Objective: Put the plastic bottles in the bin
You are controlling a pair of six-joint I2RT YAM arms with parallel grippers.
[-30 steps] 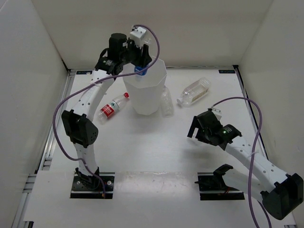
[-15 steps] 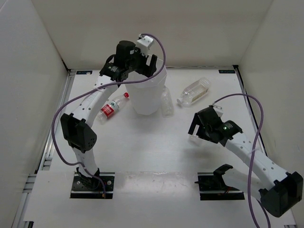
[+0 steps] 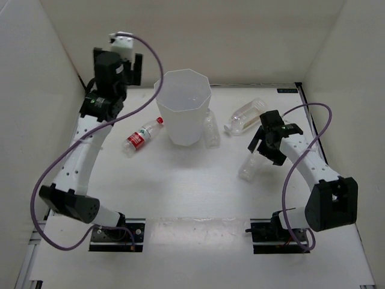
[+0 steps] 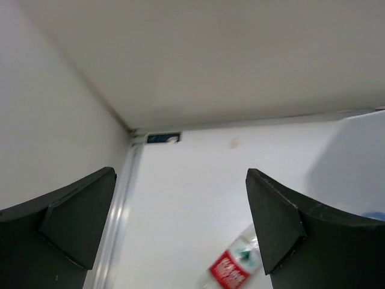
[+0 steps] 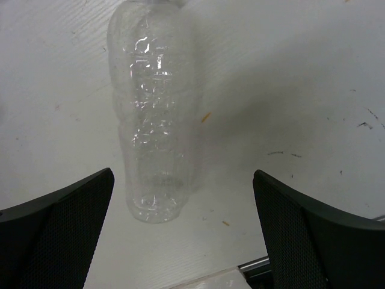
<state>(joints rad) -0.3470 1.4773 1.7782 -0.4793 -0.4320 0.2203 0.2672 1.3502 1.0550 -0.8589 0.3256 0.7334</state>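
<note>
The bin stands upright at the back middle of the table; its wall shows at the right of the left wrist view. A red-labelled bottle lies left of it. A plain clear bottle rests against its right side, and a larger white-capped bottle lies further right. Another clear bottle lies just beyond my open, empty right gripper. My left gripper hangs open and empty, high at the back left corner. What lies inside the bin is unclear.
White walls close in the table on the left, back and right. A metal rail runs along the left table edge. Both arm bases sit at the near edge, with purple cables looping above the arms.
My left gripper, shut on a blue-labelled bottle above the bin, opened, then swung away to the back left corner, empty. My right arm swung round toward the table's back, beside the clear bottle.
</note>
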